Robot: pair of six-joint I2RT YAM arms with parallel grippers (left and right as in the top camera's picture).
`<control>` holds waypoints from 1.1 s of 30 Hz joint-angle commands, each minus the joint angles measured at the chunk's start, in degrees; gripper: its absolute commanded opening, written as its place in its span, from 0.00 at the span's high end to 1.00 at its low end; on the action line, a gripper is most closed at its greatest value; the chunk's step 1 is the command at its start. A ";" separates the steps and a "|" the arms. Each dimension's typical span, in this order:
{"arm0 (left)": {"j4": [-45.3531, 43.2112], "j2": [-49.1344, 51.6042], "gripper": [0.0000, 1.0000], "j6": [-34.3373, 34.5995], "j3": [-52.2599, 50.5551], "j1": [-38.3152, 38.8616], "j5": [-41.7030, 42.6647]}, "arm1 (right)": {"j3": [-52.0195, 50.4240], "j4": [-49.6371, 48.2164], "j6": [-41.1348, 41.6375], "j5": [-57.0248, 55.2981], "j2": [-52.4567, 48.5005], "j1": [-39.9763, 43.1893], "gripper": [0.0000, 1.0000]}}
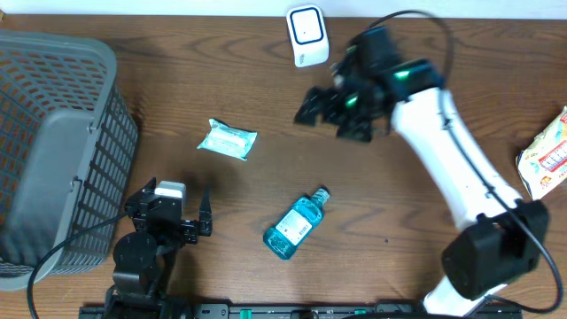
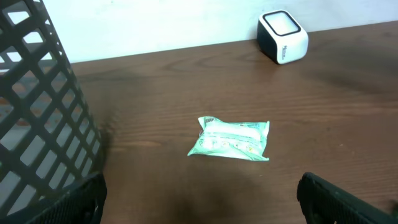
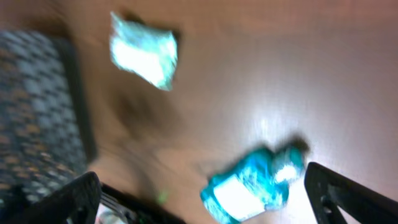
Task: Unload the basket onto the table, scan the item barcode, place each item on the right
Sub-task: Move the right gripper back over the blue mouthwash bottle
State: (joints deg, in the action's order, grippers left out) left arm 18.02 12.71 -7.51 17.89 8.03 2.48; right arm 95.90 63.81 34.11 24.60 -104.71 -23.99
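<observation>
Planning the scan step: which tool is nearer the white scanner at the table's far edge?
Right. The right tool hovers close beside the scanner; the left tool sits far away, near the basket.

On the brown table [image 1: 372, 204] a blue bottle [image 1: 297, 223] lying flat, green packet [image 1: 227, 139] apart from it, white scanner [image 1: 306, 35] at far edge — right gripper [image 1: 328, 122] near it, grey basket [image 1: 53, 133] at left.
</observation>
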 commanded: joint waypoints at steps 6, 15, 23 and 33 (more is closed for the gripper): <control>-0.07 -0.11 0.02 0.07 -0.07 -0.02 0.09 | -0.13 10.99 25.09 -13.53 -7.91 -10.03 0.01; -0.07 -0.11 0.02 0.04 -0.07 -0.02 0.09 | -0.13 11.10 25.90 -13.64 -16.35 -15.23 0.01; -0.07 -0.11 0.02 0.04 -0.07 -0.02 0.09 | -0.17 13.51 27.17 -13.73 -20.87 -16.15 0.15; -0.07 -0.11 0.02 0.04 -0.07 -0.02 0.09 | -2.14 16.35 28.46 -14.38 -21.05 -17.22 0.01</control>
State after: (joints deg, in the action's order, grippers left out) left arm 18.00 12.71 -7.51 17.89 8.03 2.48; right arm 94.94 81.01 61.19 11.46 -125.23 -40.29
